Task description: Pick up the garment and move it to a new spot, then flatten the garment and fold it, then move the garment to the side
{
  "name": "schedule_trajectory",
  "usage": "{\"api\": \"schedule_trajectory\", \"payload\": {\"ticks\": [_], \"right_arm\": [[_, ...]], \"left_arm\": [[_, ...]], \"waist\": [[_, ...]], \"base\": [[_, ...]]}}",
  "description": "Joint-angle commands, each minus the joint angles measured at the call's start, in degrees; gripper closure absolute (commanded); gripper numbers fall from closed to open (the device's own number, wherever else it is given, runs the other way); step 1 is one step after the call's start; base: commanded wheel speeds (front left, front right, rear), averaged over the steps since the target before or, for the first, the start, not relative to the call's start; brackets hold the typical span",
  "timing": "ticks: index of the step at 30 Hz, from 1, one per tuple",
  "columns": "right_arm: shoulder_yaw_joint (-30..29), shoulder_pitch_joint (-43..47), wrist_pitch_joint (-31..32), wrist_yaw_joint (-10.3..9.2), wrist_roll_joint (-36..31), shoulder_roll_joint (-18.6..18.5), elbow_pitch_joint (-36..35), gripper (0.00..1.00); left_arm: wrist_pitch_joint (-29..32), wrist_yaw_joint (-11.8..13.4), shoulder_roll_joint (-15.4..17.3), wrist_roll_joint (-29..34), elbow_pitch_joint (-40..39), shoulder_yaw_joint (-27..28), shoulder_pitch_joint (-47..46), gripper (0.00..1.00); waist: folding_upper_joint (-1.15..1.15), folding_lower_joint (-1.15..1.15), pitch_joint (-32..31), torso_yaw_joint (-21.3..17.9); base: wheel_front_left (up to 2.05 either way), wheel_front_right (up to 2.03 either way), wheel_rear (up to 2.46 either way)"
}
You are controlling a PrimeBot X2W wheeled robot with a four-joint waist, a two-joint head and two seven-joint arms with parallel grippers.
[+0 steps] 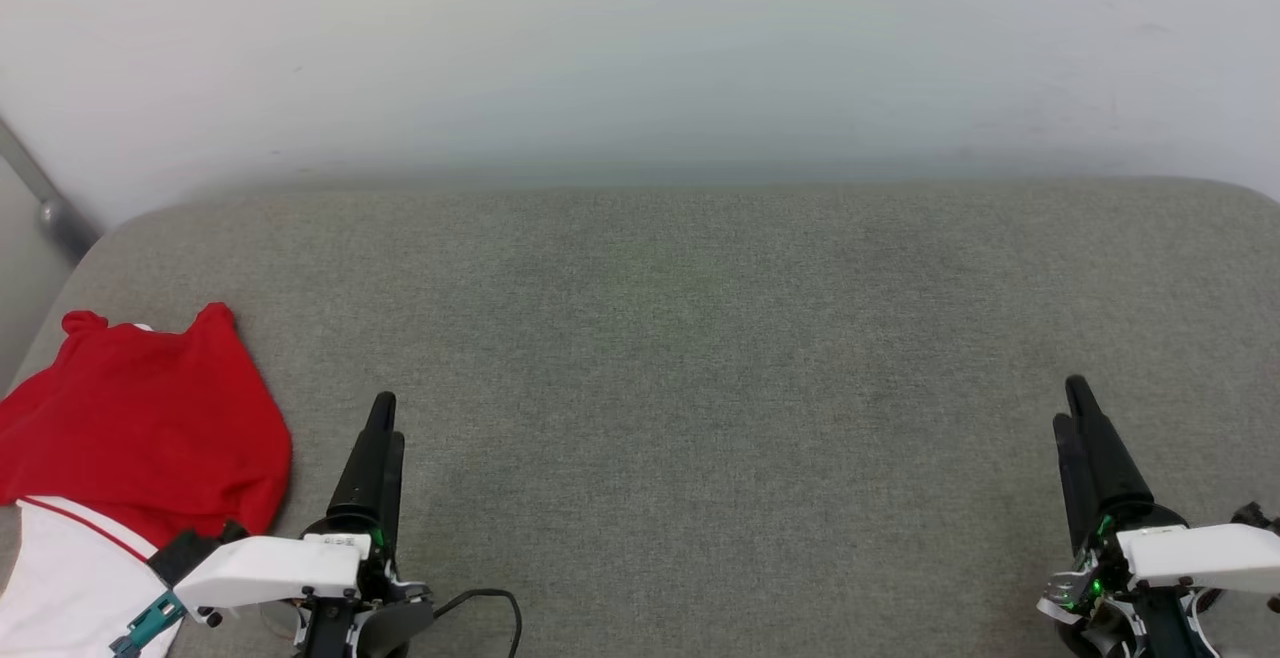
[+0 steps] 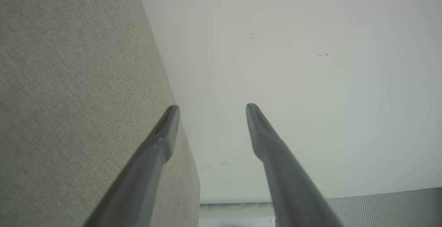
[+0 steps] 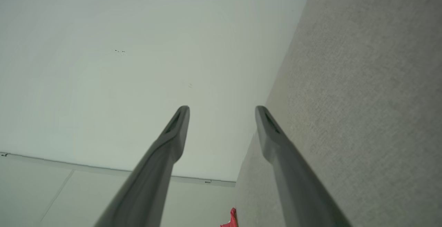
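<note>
The garment (image 1: pixel 140 428), red with a white sleeve and a thin red stripe, lies crumpled at the near left corner of the grey padded surface (image 1: pixel 680 338); its letters and number are hidden. A red scrap of the garment (image 3: pixel 230 220) peeks in at the bottom of the right wrist view. My left gripper (image 1: pixel 385 418) (image 2: pixel 212 111) stands just right of the garment, apart from it, open with nothing between its fingers. Far off at the lower right, my right gripper (image 1: pixel 1075 403) (image 3: pixel 222 113) is open and empty too.
A pale wall (image 1: pixel 640 48) rises behind the grey surface. At the far left a grey metal bar (image 1: pixel 40 193) slants down beside the surface's corner. A black cable (image 1: pixel 490 606) loops by my left wrist.
</note>
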Motion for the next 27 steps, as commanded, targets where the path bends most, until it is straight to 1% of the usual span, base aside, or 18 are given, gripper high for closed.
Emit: {"api": "schedule_trajectory", "payload": {"ticks": [1, 6, 17, 27], "right_arm": [[0.3, -0.6, -0.4, 0.01, -1.5, -0.7, -1.4, 0.00], [0.9, -0.4, -1.6, 0.01, -9.4, -1.0, -2.4, 0.00], [1.3, 0.2, -4.0, 0.01, -27.9, -0.6, -3.7, 0.00], [1.6, 0.5, -4.3, 0.01, -40.7, -0.4, -4.6, 0.00]], "left_arm": [[-0.4, 0.0, 0.2, 0.9, -1.3, -0.4, -1.7, 0.00], [-1.6, 0.0, 0.2, 5.7, -2.6, -1.1, -1.6, 0.00], [-4.1, 0.0, 0.7, 20.8, -3.1, -2.4, -1.4, 0.00], [-6.1, 0.0, 1.0, 35.3, -2.1, -3.8, -1.7, 0.00]], "waist": [[0.00, 0.00, 0.0, 0.0], [0.00, 0.00, -0.1, 0.2], [0.00, 0.00, -0.4, 0.7], [0.00, 0.00, -0.5, 1.1]], "base": [[0.00, 0.00, 0.00], [0.00, 0.00, 0.00], [0.00, 0.00, 0.00], [0.00, 0.00, 0.00]]}}
